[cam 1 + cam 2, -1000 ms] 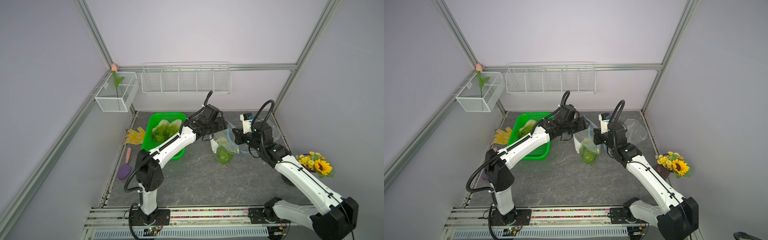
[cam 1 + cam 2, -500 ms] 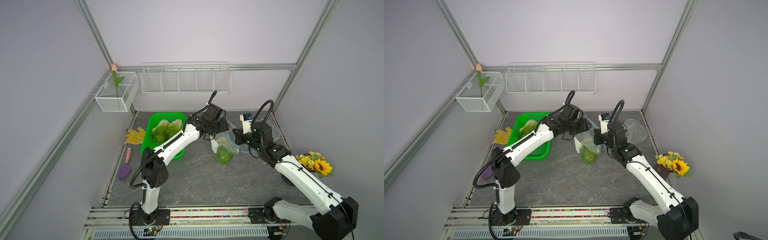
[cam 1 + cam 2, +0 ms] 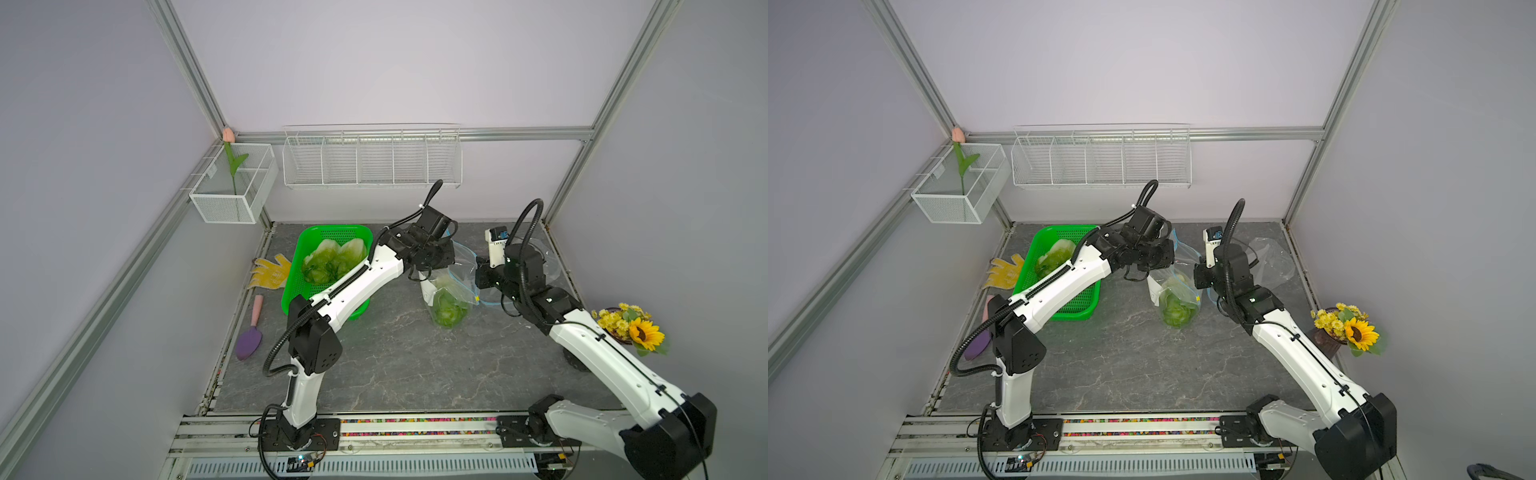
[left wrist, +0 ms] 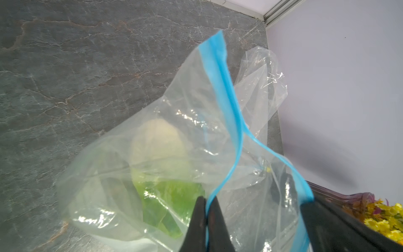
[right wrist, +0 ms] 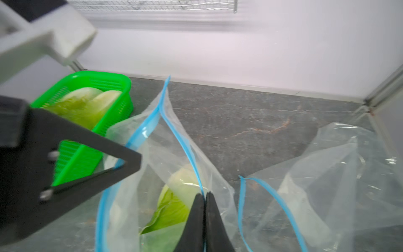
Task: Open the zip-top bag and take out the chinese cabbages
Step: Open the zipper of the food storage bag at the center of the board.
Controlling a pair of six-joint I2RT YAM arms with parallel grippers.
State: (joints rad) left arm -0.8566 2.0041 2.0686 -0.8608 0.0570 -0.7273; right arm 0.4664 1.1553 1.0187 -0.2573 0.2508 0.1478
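1. The zip-top bag (image 3: 457, 274) stands slumped on the grey surface (image 3: 395, 365) between the two arms, with its blue zip strip parted. The chinese cabbage (image 4: 159, 144) inside shows through the film — pale base toward the mouth, green leaves deeper.
2. The left end effector (image 4: 206, 200) is pinched tight on one lip of the blue strip. The right end effector (image 5: 204, 195) is pinched tight on the opposite lip.
3. To do this step well, I judge the two should draw apart evenly and level — widening the mouth without hoisting the bag, so the thin film neither slips out nor tears.
4. More cabbage heads (image 3: 334, 259) lie in the green basket (image 3: 332, 230), under the left arm. An empty second bag (image 3: 1271, 257) lies just behind the right arm and could snag.
5. The yellow glove (image 3: 270, 272), purple trowel (image 3: 249, 340) and sunflower bouquet (image 3: 636, 330) sit at the edges, well apart from the work.
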